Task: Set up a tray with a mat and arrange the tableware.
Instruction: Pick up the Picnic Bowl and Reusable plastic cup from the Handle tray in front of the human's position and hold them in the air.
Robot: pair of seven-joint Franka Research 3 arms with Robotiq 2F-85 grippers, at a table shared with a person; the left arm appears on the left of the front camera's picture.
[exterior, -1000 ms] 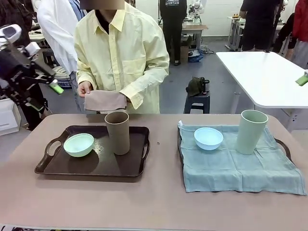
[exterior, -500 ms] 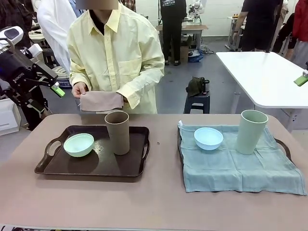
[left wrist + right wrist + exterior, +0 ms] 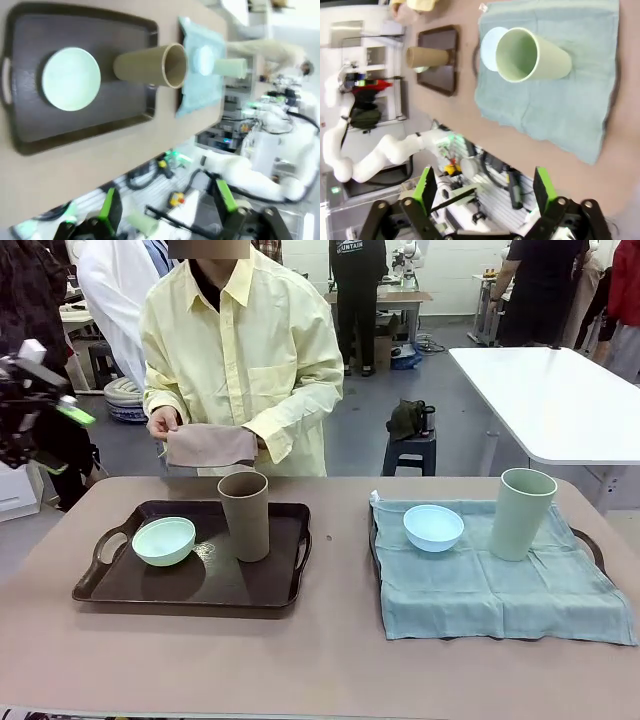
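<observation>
left hand (image 3: 167,212): fingers spread wide, nothing between them. from the front it's blurred, up in the air off the worktop (image 3: 330,670), touching nothing.
dark brown tray (image 3: 285,595) sits well apart from the left hand, out past its fingertips. no mat on this one. mint green bowl (image 3: 163,540) is on the end of that tray nearer the left hand. brown tumbler (image 3: 245,515) stands upright just beyond the bowl, farther from the hand. bowl and tumbler are close but not touching.
right hand (image 3: 484,187): also wide open and empty, held high, well clear of everything.
out past the right hand's fingertips a blue-green mat (image 3: 480,590) is draped over a second tray (image 3: 592,545), of which just the handle end pokes out. pale green tumbler (image 3: 523,512) stands upright on the mat, on the side nearer the right hand. light blue bowl (image 3: 433,527) is on the mat too, beyond the tumbler, toward the left hand's side, apart from the tumbler.
person across the worktop holds a grey-brown cloth (image 3: 210,445) up off the surface, beyond the far edge of the dark tray. neither robot hand is anywhere near it.
</observation>
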